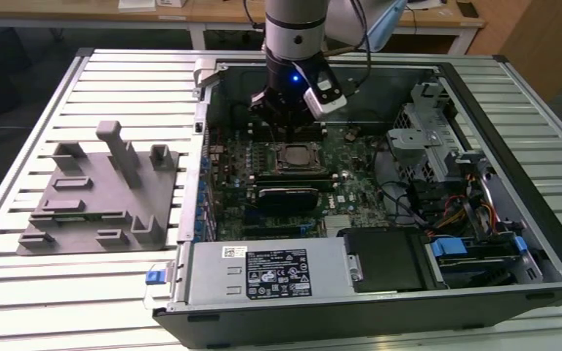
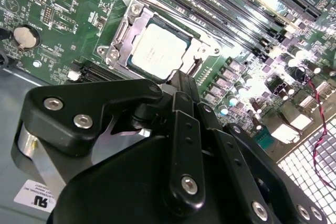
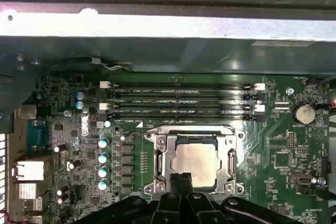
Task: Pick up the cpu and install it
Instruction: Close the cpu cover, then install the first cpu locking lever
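The cpu [image 3: 195, 163], a pale silvery square chip, lies flat inside the metal-framed socket [image 3: 160, 163] on the green motherboard. In the second wrist view the cpu [image 2: 157, 51] sits within the socket frame [image 2: 122, 32], just beyond the fingertips. My gripper [image 2: 181, 80] is shut, its black fingers pressed together with nothing between them. In the first wrist view the gripper [image 3: 181, 178] reaches over the near edge of the chip. In the exterior view the gripper [image 1: 283, 128] hangs inside the open computer case, just above the cpu [image 1: 296, 155].
Memory slots [image 3: 181, 100] run beside the socket. The case wall [image 3: 168, 24] stands close behind them. A power supply [image 1: 266, 274] and drive cage [image 1: 432, 139] crowd the case. A gray slotted fixture [image 1: 100, 194] stands on the slatted table at the exterior view's left.
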Robot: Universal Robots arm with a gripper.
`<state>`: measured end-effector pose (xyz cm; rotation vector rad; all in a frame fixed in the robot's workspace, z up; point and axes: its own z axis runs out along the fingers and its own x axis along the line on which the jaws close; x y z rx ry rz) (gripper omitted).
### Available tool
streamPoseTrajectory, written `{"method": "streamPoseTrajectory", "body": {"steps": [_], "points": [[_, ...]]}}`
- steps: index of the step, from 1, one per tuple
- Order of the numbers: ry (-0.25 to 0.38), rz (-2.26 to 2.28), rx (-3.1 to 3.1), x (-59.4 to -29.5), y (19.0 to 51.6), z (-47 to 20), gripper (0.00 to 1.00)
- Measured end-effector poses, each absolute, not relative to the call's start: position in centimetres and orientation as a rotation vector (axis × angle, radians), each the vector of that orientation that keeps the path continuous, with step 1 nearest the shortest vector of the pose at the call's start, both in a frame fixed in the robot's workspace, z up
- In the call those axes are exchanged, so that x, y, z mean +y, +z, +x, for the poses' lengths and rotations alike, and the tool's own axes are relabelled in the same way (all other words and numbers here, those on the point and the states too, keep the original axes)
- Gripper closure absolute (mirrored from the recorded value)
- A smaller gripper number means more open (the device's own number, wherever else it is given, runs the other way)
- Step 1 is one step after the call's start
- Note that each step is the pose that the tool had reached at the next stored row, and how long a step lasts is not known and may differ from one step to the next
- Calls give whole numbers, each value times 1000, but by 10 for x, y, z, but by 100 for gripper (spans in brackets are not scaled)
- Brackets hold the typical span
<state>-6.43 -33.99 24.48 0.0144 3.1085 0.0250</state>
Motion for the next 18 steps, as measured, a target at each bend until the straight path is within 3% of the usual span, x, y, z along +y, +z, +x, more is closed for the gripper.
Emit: {"method": "streamPoseTrajectory", "body": {"steps": [18], "points": [[25, 14, 3108, -340, 245, -40, 89]]}}
